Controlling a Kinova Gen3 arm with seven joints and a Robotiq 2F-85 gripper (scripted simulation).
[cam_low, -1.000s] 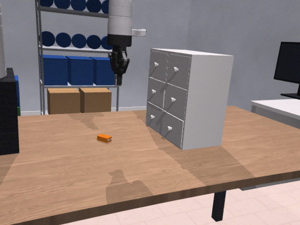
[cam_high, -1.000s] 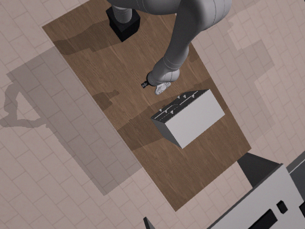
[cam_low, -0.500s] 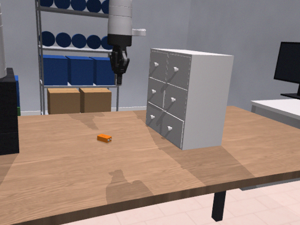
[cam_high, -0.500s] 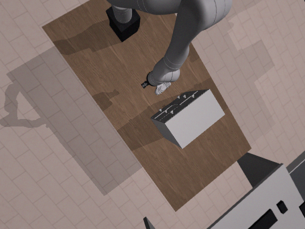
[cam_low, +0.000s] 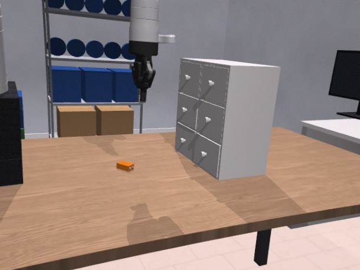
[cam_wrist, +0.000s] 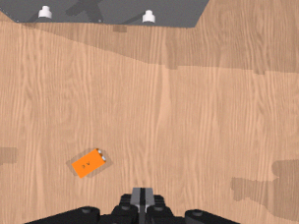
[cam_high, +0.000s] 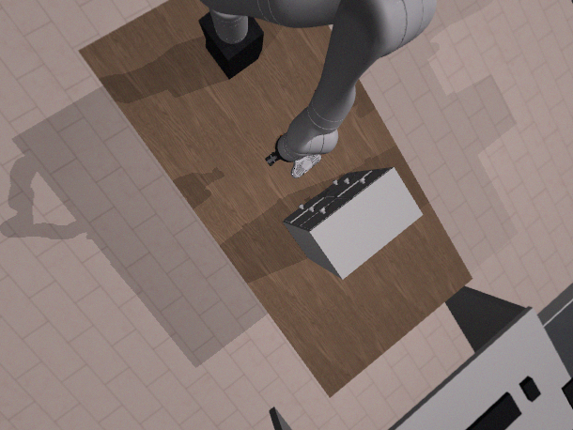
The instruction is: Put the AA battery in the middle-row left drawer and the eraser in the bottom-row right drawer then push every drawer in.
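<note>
The small white chest (cam_high: 371, 221) (cam_low: 251, 118) stands on the table with its six grey drawers all pushed in. Its middle-row left drawer (cam_low: 187, 109) and bottom-row right drawer (cam_low: 206, 154) are shut. In the wrist view only the lower drawer fronts (cam_wrist: 118, 2) show, at the top edge. My gripper (cam_low: 143, 95) (cam_wrist: 142, 200) is shut and empty. It hangs high above the table, level with the chest's top row and a little in front of the drawers. I see no AA battery and no eraser in any view.
A small orange block (cam_low: 125, 165) (cam_wrist: 89, 163) with two metal terminals lies on the table (cam_low: 74, 206) in front of the chest. The arm's black base (cam_high: 231, 43) (cam_low: 10, 135) stands at the far end. Shelves with boxes (cam_low: 94, 85) stand behind the table.
</note>
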